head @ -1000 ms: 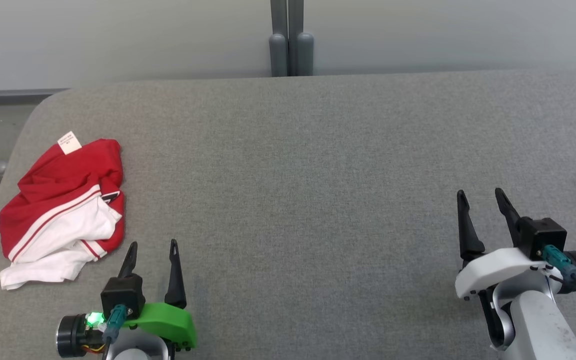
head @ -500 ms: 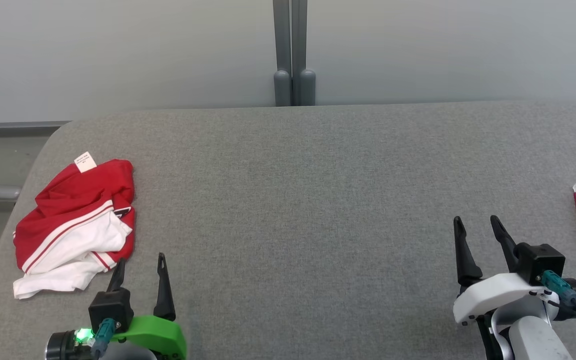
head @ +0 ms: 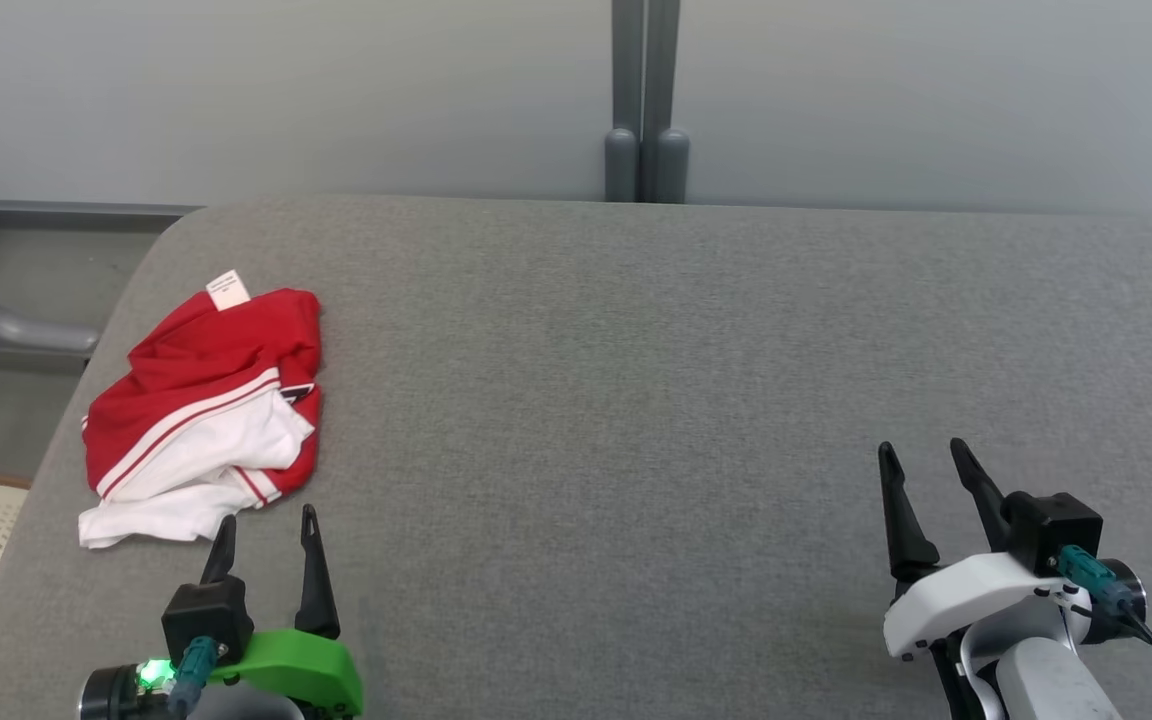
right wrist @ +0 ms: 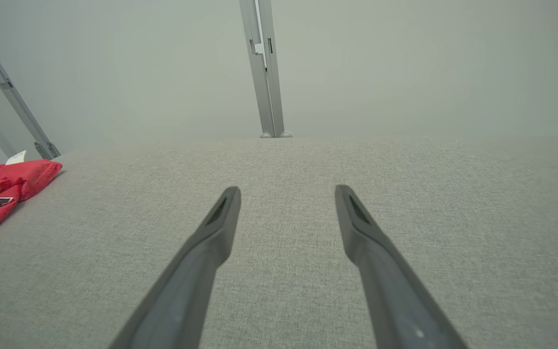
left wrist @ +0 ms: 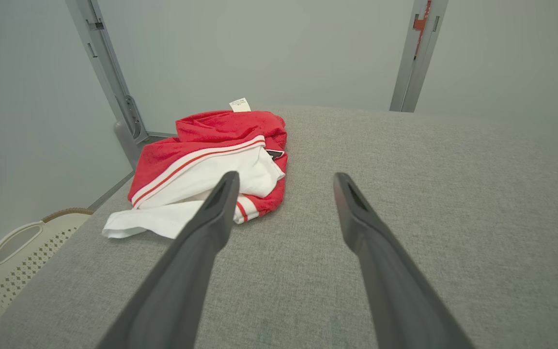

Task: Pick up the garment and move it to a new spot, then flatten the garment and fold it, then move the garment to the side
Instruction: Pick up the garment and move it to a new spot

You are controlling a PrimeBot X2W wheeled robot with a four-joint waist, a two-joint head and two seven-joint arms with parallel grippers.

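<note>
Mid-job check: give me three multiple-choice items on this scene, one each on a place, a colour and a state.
1. Where on the table is the garment? A. left side B. centre C. right side
2. The garment's colours? A. blue, grey B. red, white C. black
3. The left gripper is: A. shut on the garment B. shut, empty C. open, empty
Answers: 1 A, it lies bunched ahead of the left gripper; 2 B, red body, white sleeve; 3 C, fingers apart, nothing between.

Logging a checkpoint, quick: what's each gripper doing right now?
Left gripper: open, holding nothing, near the crumpled red T-shirt with white sleeves.
Right gripper: open, holding nothing.
</note>
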